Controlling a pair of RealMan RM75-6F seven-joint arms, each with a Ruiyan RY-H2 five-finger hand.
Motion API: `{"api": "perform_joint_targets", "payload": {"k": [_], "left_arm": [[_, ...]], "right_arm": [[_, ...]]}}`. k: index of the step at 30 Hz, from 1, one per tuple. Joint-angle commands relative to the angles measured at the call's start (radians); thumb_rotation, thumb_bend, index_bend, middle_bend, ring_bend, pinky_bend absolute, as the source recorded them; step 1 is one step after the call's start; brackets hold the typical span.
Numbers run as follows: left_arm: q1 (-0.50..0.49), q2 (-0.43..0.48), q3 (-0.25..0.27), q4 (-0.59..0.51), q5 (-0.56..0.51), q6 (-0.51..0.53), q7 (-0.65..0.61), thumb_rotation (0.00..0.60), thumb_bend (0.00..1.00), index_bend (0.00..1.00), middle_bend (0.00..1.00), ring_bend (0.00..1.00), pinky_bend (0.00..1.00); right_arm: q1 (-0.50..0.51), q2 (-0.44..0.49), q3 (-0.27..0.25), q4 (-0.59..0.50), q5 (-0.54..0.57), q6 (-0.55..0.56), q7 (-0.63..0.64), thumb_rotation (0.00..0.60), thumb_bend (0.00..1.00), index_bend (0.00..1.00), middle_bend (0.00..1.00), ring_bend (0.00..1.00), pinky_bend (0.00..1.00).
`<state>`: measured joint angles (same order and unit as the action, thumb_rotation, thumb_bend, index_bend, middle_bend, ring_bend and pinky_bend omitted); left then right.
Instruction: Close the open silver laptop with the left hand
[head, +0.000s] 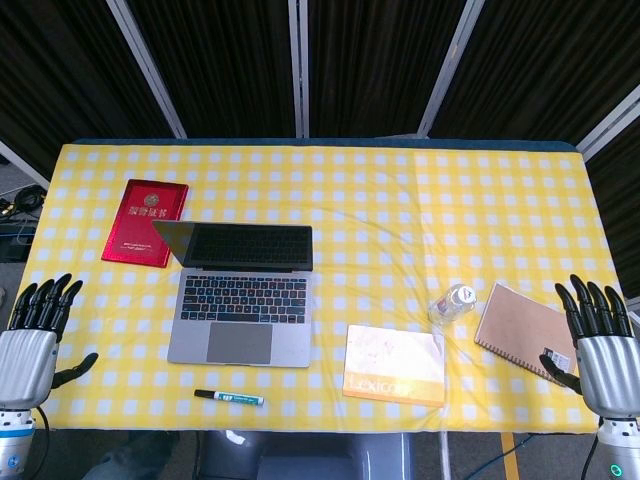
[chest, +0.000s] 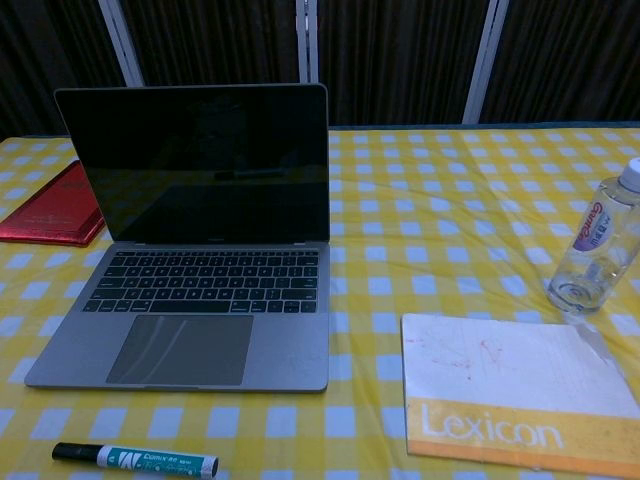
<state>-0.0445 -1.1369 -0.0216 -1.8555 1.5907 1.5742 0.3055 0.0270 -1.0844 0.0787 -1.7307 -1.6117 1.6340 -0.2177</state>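
The silver laptop (head: 243, 300) sits open, screen dark, left of centre on the yellow checked table (head: 450, 200), with a green marker (chest: 135, 459) in front of it and a book (chest: 515, 395) lettered "Lexicon" to its right. A red booklet (head: 145, 222) lies at its far left, and a clear bottle (chest: 595, 240) with a red label stands right of the book. The left hand (head: 35, 335) and right hand (head: 600, 340) hover at the near corners with fingers spread, holding nothing.

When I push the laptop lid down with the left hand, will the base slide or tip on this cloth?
The laptop lies flat, its wide base fully on the tablecloth, so tipping looks unlikely. The lid stands about upright; it probably swings stiffly on the hinge, then drops shut. A push on the smooth metal lid may skid the base, perhaps wrinkling the cloth.
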Motion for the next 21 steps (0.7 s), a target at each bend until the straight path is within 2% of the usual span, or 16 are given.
{"api": "perform_joint_targets", "payload": {"k": [1, 6, 8, 9, 10, 12, 13, 15, 21], "left_arm": [[-0.001, 0.004, 0.000, -0.002, -0.001, -0.002, -0.003, 0.600, 0.00, 0.00, 0.00, 0.00, 0.00], [-0.005, 0.006, 0.001, -0.002, -0.006, -0.016, -0.006, 0.600, 0.00, 0.00, 0.00, 0.00, 0.00], [-0.014, 0.008, 0.000, -0.003, -0.009, -0.032, -0.012, 0.600, 0.08, 0.00, 0.00, 0.00, 0.00], [-0.024, 0.011, -0.004, -0.005, -0.013, -0.047, -0.019, 0.600, 0.23, 0.00, 0.00, 0.00, 0.00], [-0.034, 0.013, -0.011, -0.008, -0.021, -0.060, -0.025, 0.600, 0.44, 0.00, 0.00, 0.00, 0.00], [-0.066, 0.022, -0.027, -0.016, -0.031, -0.102, -0.037, 0.600, 0.75, 0.00, 0.00, 0.00, 0.00], [-0.100, 0.033, -0.045, -0.020, -0.034, -0.143, -0.059, 0.600, 0.87, 0.00, 0.00, 0.00, 0.00], [-0.150, 0.047, -0.081, -0.024, -0.050, -0.196, -0.092, 0.600, 0.98, 0.00, 0.00, 0.00, 0.00], [-0.327, 0.081, -0.215, -0.011, -0.202, -0.397, -0.061, 0.600, 1.00, 0.00, 0.00, 0.00, 0.00]], "right_arm": [[0.000, 0.001, 0.000, -0.001, 0.001, -0.001, 0.002, 0.600, 0.00, 0.00, 0.00, 0.00, 0.00], [0.001, 0.002, 0.002, 0.000, 0.010, -0.009, 0.006, 0.600, 0.00, 0.00, 0.00, 0.00, 0.00], [0.002, 0.004, 0.003, -0.001, 0.014, -0.012, 0.010, 0.600, 0.00, 0.00, 0.00, 0.00, 0.00], [0.002, 0.005, 0.004, -0.001, 0.017, -0.013, 0.013, 0.600, 0.00, 0.00, 0.00, 0.00, 0.00], [0.002, 0.006, 0.004, -0.001, 0.020, -0.015, 0.015, 0.600, 0.00, 0.00, 0.00, 0.00, 0.00], [0.004, 0.007, 0.004, 0.000, 0.022, -0.019, 0.018, 0.600, 0.00, 0.00, 0.00, 0.00, 0.00], [0.005, 0.007, 0.003, 0.001, 0.023, -0.024, 0.019, 0.600, 0.00, 0.00, 0.00, 0.00, 0.00], [0.007, 0.007, 0.002, 0.002, 0.025, -0.030, 0.020, 0.600, 0.00, 0.00, 0.00, 0.00, 0.00], [0.007, 0.006, 0.003, 0.002, 0.031, -0.034, 0.018, 0.600, 0.00, 0.00, 0.00, 0.00, 0.00]]}}
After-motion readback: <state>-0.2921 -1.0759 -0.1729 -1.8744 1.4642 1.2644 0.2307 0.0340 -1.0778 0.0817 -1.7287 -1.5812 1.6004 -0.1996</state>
